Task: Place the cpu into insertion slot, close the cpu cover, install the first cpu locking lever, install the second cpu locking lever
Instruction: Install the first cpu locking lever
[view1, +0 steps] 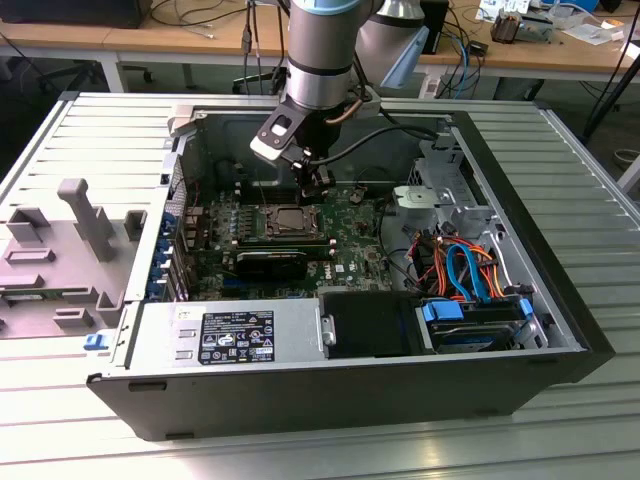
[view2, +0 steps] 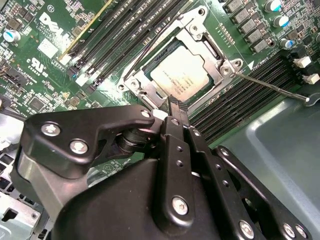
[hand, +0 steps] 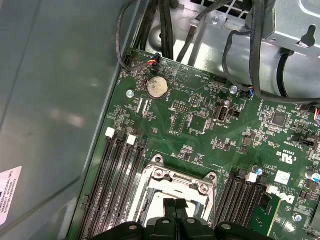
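The cpu (view2: 181, 75) lies flat in the insertion slot (view1: 290, 222) on the green board, its silver top showing through the window of the cpu cover (view2: 212, 47). The cover lies down over it. One thin locking lever (view2: 270, 85) sticks out sideways over the memory slots. A second lever (view2: 150, 47) runs along the opposite side of the socket. My gripper (view2: 173, 102) is shut with nothing in it, its tips close over the socket's edge. It also shows low over the cover frame (hand: 175, 181) in the first wrist view, gripper (hand: 175, 202), and above the socket in the exterior view, gripper (view1: 318, 190).
The board sits inside an open computer case (view1: 560, 300) on a slatted table. Black memory slots (hand: 117, 170) flank the socket. A black heatsink block (view1: 272, 262), a power supply (view1: 230, 335), drive bays and orange and blue cables (view1: 460, 270) crowd the case. Grey fixtures (view1: 70, 240) stand at the exterior view's left.
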